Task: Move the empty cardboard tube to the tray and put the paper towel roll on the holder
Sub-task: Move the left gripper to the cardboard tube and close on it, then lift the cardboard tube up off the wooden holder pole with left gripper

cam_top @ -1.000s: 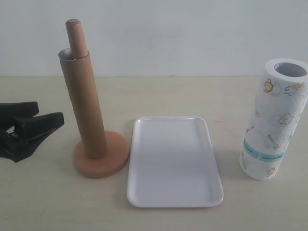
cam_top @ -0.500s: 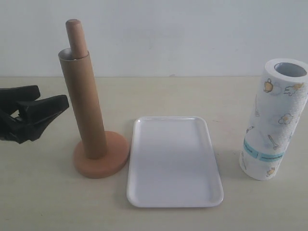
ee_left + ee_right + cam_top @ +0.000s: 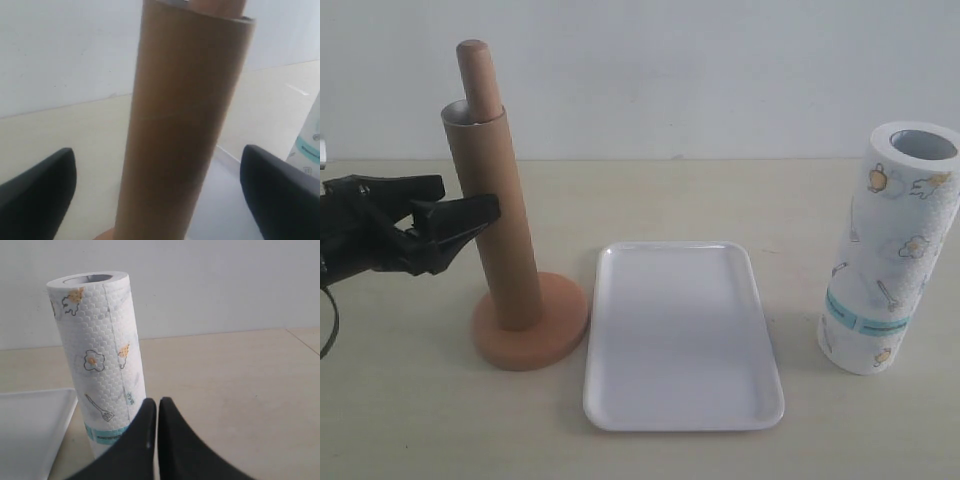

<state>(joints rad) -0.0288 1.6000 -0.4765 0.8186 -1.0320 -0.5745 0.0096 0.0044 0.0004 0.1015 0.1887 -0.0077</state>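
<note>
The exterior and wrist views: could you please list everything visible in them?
table: one, pale beige
tray: one, white, table centre
holder: one, reddish-brown wood, left of the tray
cardboard tube: one, brown, upright over the holder's rod
paper towel roll: one, white with printed pictures, upright right of the tray
left gripper: one, black, jaws open, facing the cardboard tube
right gripper: one, black, jaws shut, near the paper towel roll

Pale beige tabletop [image 3: 720, 200] carrying three things, reddish-brown wooden holder [image 3: 532, 337] standing on its round base at the left, white tray [image 3: 680, 330] lying flat just beside that base, printed paper towel roll [image 3: 890, 250] standing upright at the right
</note>
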